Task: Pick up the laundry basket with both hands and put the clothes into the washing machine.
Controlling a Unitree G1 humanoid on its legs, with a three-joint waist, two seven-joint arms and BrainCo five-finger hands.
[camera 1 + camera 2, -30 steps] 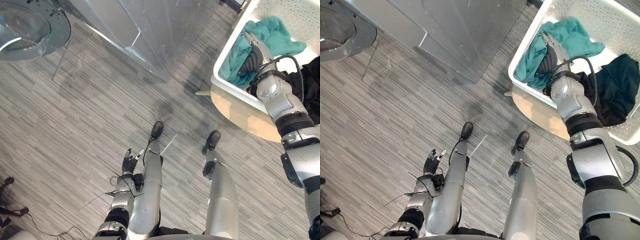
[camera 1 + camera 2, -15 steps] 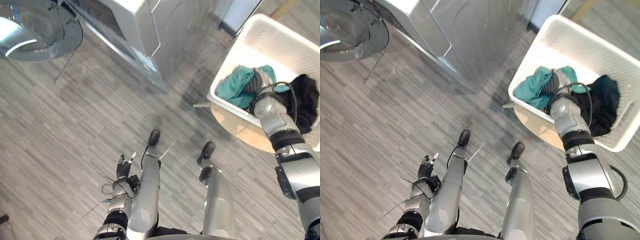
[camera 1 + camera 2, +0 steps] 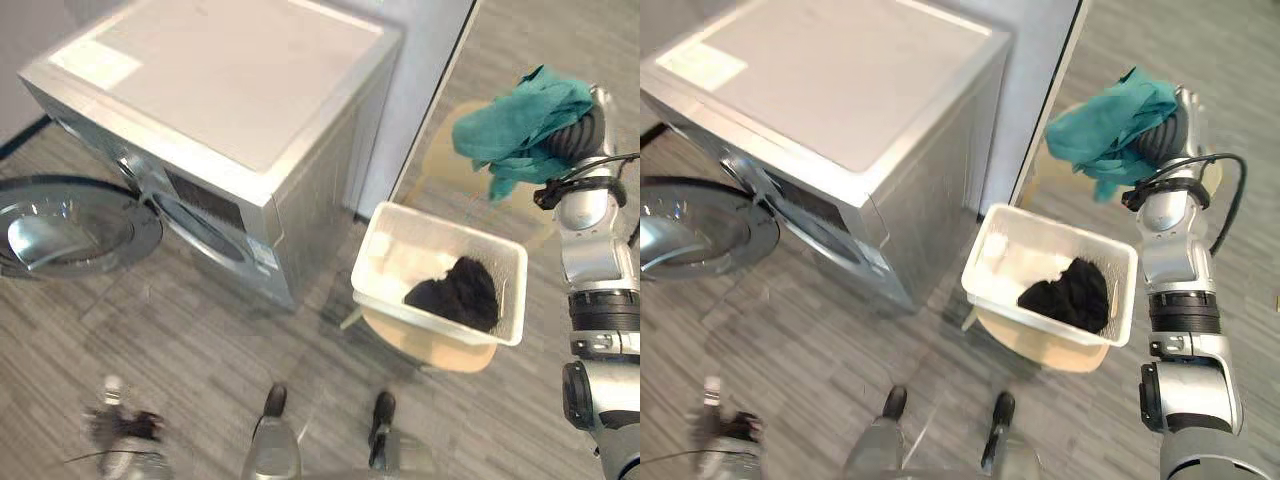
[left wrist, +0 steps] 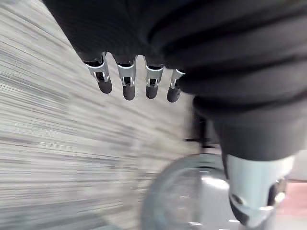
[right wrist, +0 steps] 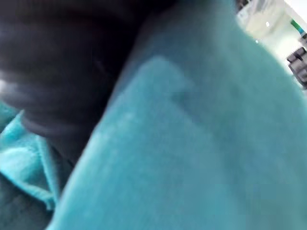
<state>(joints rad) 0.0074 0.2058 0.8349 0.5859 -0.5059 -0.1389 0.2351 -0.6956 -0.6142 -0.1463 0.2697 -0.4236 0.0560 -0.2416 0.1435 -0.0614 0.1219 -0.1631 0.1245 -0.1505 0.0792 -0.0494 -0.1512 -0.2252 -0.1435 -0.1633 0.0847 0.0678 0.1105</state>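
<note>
The robot is on the loading step, one garment at a time, and the basket itself is not being carried. Its right hand (image 3: 578, 135) is raised high with a teal cloth (image 3: 522, 118) bunched over it. The cloth hides the fingers on that side, so I cannot tell how they grip, but it is held, not only draped across the hand.

The white basket (image 3: 385, 250) sits on a chair (image 3: 440, 352) just beside the washing machine (image 3: 215, 110). A black garment (image 3: 458, 295) lies in it, so I'd say roughly half the load is yet to go. The left hand (image 4: 127, 82) is swinging up, well above the floor, its fingers relaxed and holding nothing.

The machine's round door (image 3: 70, 225) stands wide open on the front face, well away from the raised cloth and far lower. To my eye the next move calls for a long sweep of the right arm across and down to the drum mouth, probably with a turn or step of the body. The trailing folds would need to stay clear of the machine's corner.
</note>
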